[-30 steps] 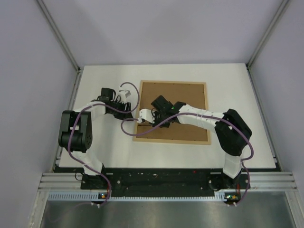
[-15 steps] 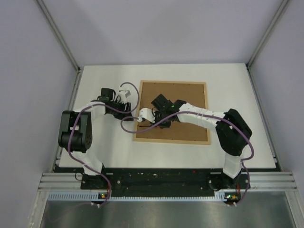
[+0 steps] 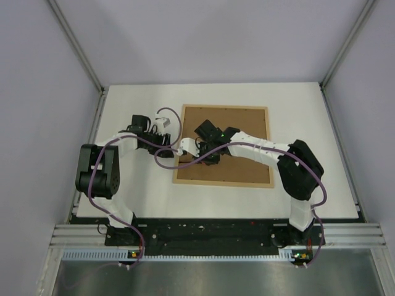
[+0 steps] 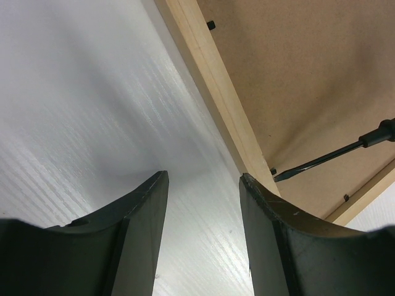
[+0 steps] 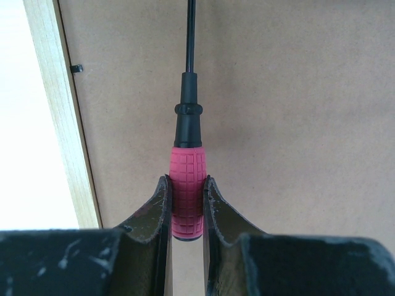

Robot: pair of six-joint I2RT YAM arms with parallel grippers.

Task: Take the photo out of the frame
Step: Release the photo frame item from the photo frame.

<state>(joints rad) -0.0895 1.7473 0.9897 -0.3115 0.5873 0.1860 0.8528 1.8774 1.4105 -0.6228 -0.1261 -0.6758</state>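
Hidden: frame (image 3: 270, 148) front, under matte brown backing board (image 3: 247, 126)
Right gripper (image 5: 185, 180): clamping pink gridded handle of screwdriver (image 5: 187, 160)
Left gripper (image 4: 203, 176): jaws apart, empty

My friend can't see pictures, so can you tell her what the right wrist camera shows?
The right gripper is shut on the pink handle of a screwdriver, whose black shaft points away over the brown backing board. The pale wood rim of the frame runs down the left, with white table beyond it.
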